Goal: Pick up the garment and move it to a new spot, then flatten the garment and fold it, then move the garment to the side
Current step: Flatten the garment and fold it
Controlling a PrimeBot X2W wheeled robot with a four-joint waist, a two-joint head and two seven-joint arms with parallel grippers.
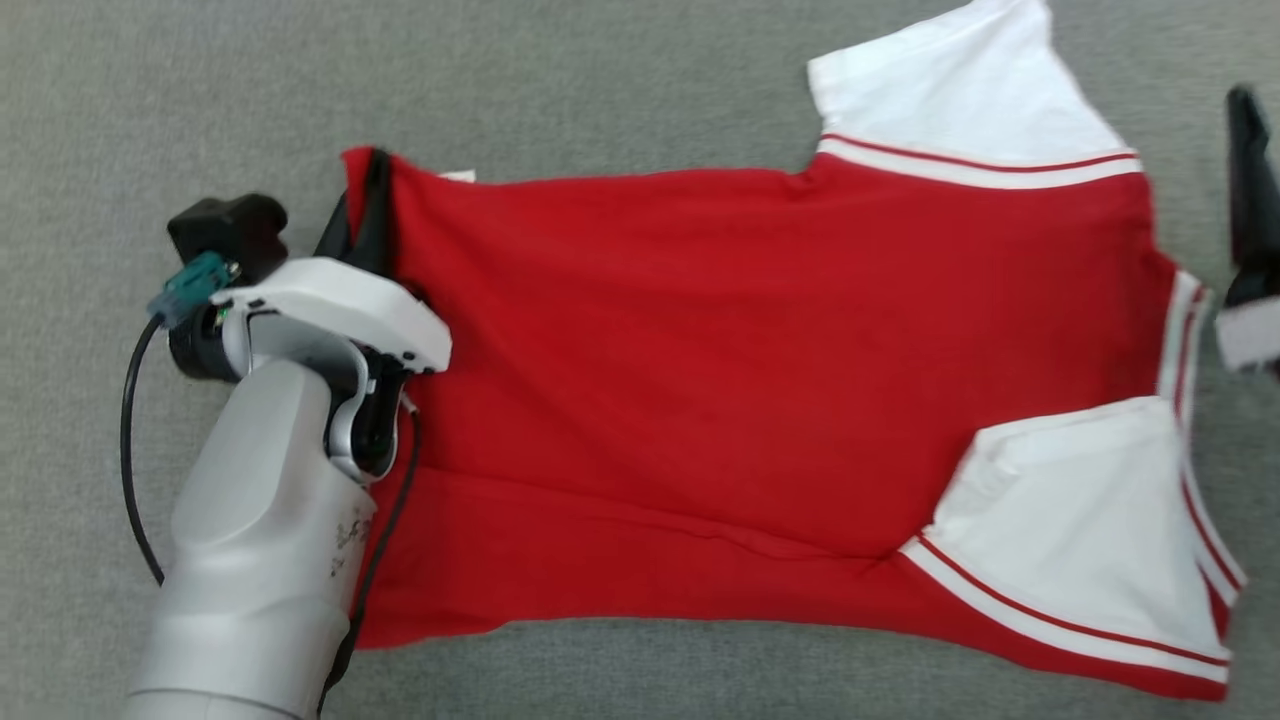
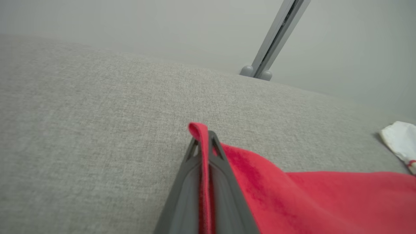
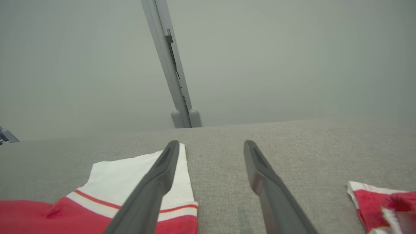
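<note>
Left claw [image 2: 203, 138] is seen clamped shut on the red hem of the garment [image 1: 700, 350]. In the left wrist view a fold of the cloth is pinched between its two dark fingers [image 2: 182, 195]. In the head view this claw is found at 9 o'clock of the garment, at the far corner of the hem. The pale forearm [image 1: 260, 540] is reached in from 7 o'clock, and a black cable [image 1: 124, 450] is looped beside it.

The right claw [image 3: 211, 143] is held open over the grey table [image 1: 600, 80], fingers spread, nothing between them. In the head view it is seen at 3 o'clock, just beside the collar end.

The garment, a red shirt with white sleeves and red-striped white trim, is spread flat across the middle of the table, hem towards 9 o'clock and collar towards 3 o'clock. One white sleeve [image 1: 950, 90] is pointed to 1 o'clock; the other sleeve [image 1: 1080, 510] is laid partly over the body at 4 o'clock.

A small white tag [image 1: 457, 176] is seen at the hem, at 11 o'clock, too small for any writing to be read. Dark markings [image 1: 350, 535] on the forearm are too blurred to be read.
</note>
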